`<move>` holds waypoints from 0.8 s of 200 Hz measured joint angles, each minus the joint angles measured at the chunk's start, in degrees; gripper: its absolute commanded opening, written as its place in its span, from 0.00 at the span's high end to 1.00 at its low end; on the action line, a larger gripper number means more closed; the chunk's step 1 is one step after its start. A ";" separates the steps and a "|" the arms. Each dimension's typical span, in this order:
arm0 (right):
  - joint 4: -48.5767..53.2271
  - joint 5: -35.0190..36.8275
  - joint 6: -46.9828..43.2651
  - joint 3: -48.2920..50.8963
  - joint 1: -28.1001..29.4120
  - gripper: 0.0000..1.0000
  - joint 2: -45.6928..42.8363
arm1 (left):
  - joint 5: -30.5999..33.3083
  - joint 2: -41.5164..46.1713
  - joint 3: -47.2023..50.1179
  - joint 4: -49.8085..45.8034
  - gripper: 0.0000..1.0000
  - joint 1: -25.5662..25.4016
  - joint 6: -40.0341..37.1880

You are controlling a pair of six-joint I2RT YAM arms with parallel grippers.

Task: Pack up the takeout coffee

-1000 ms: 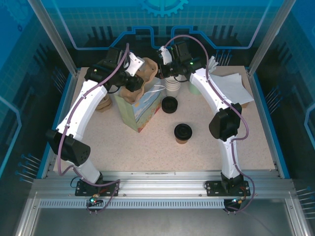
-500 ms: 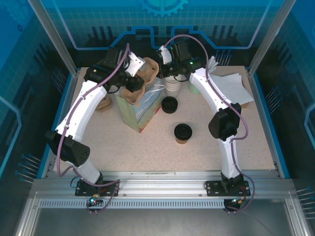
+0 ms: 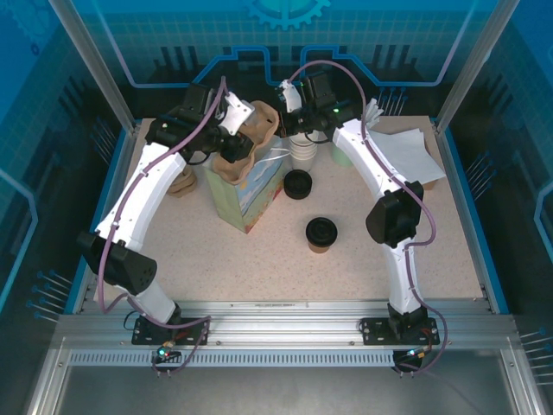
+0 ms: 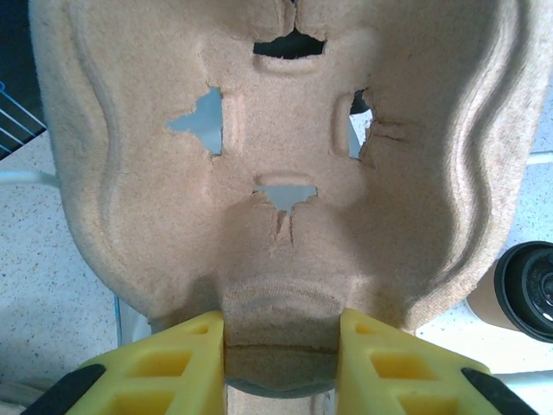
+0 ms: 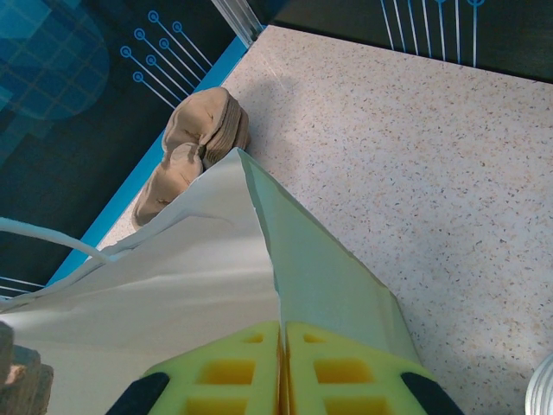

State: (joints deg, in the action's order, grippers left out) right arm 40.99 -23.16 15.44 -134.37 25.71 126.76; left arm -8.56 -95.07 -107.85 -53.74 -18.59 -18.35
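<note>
Left arm point(image 3: 138, 203) shifted slightly, left tool point(image 4: 281, 341) clamped on carrier point(image 4: 285, 173), right tool point(image 5: 282, 346) pinching bag point(image 5: 216, 285), takeout coffee point(image 3: 320, 233) upright (lid skyward)

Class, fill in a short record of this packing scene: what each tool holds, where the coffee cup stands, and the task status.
left tool: gripping cup tray, held over the bag's top
right tool: shut on the rim of the paper bag
coffee cup: lidded, upright on table, outside bag
task status: coffee not yet packed
</note>
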 measured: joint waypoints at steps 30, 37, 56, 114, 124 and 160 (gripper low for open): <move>0.02 0.00 0.00 0.00 0.00 0.89 0.00 | -0.09 -0.02 0.13 -0.20 0.69 0.00 -0.26; 0.02 0.02 0.02 0.00 0.00 0.89 0.02 | -0.09 -0.02 0.13 -0.26 0.69 0.00 -0.26; 0.02 0.02 0.07 0.00 0.00 0.89 0.02 | -0.02 -0.02 0.15 -0.50 0.69 0.00 -0.28; 0.13 0.00 1.55 0.00 -0.15 0.89 0.02 | 1.07 -0.79 0.15 -1.42 0.69 0.00 -0.94; 0.13 -0.02 1.77 0.00 -0.26 0.89 0.02 | 1.22 -0.90 0.15 -1.53 0.69 0.00 -1.11; 0.15 -0.02 2.86 0.00 -0.66 0.89 0.02 | 1.64 -1.01 0.15 -1.73 0.69 0.00 -1.16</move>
State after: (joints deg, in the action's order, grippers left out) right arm 41.15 -23.18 18.31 -134.37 25.06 126.78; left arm -6.92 -96.07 -107.70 -55.46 -18.59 -19.51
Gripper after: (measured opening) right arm 0.109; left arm 0.316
